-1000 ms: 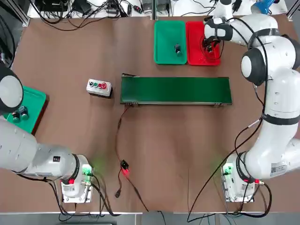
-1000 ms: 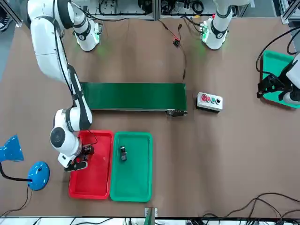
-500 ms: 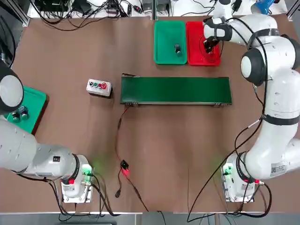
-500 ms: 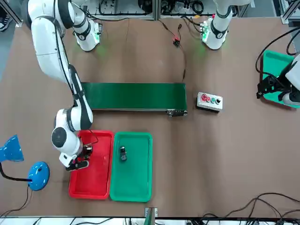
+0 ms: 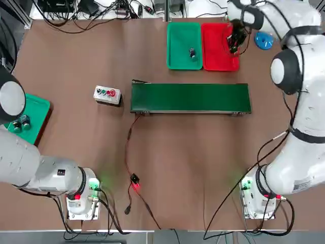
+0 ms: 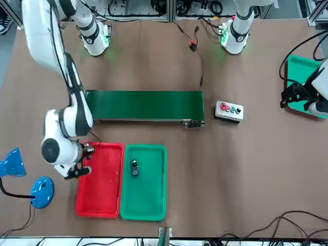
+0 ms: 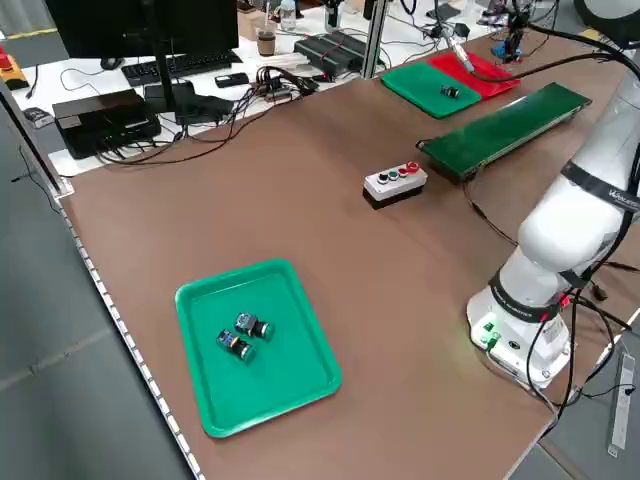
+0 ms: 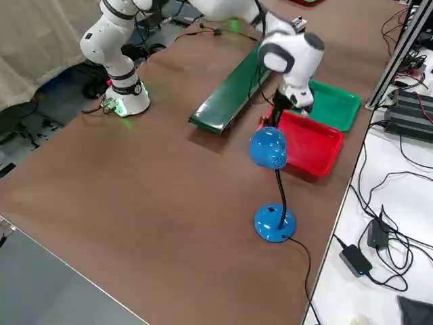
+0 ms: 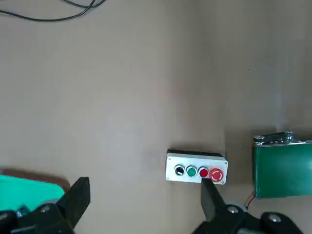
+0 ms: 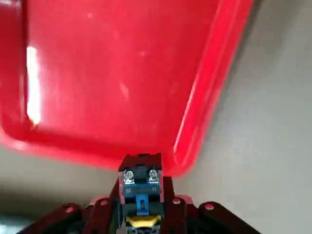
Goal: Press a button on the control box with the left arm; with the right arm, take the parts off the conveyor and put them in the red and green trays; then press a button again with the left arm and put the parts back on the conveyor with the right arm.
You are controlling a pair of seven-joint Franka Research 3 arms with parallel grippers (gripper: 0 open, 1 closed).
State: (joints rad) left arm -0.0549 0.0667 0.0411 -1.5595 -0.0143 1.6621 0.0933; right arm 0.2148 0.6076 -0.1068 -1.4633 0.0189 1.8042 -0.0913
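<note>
My right gripper (image 10: 141, 207) is shut on a small dark part (image 10: 141, 185) with two screws and a blue and yellow face. It holds the part up over the outer rim of the red tray (image 10: 122, 73). From overhead, the right gripper (image 5: 234, 43) hangs at the red tray's (image 5: 214, 53) right side. Beside it, the green tray (image 5: 182, 28) holds one dark part (image 5: 192, 53). The conveyor (image 5: 190, 97) carries nothing. My left gripper (image 9: 144, 200) stands open, high above the table, short of the control box (image 9: 196, 169).
A second green tray (image 5: 31, 118) with two parts (image 5: 20, 123) lies at the table's left edge, under the left arm. A blue desk lamp (image 6: 31, 187) stands just beyond the red tray. A cable (image 5: 133, 168) runs from the conveyor toward the table's near edge.
The right gripper closed on the part in the red tray, then rose with it and shifted toward the tray's outer edge. The left arm stayed still.
</note>
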